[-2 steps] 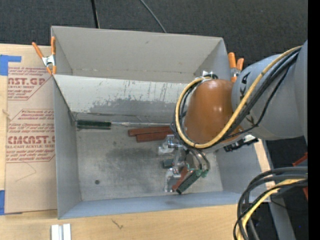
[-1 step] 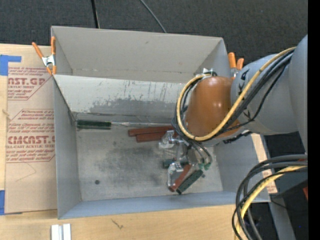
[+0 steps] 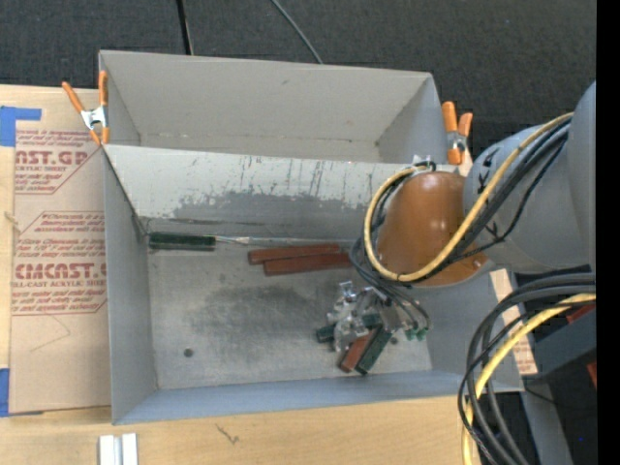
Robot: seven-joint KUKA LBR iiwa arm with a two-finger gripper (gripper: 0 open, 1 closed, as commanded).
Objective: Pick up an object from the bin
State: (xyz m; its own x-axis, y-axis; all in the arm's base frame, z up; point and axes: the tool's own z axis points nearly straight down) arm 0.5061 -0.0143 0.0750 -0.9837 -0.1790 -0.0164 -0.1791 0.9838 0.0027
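A grey metal bin (image 3: 126, 356) seen from above, with a robot arm leaning in over its right edge. The arm's rounded orange cover (image 3: 426, 226) hangs low above the floor, putting the gripper (image 3: 360, 316) down among a small cluster of things near the bin's front right corner. Nearest to it are a short brown block (image 3: 356, 354) and some dark green pieces (image 3: 327, 334), lying tangled and touching. This cluster looks like the target, probably because it sits a little clear of the walls. Whether the gripper is spread or closed, or has hold of anything, cannot be told. Along the foot of the back wall lie two long reddish-brown bars (image 3: 300, 258) and a dark green block (image 3: 181, 242), well apart from the gripper.
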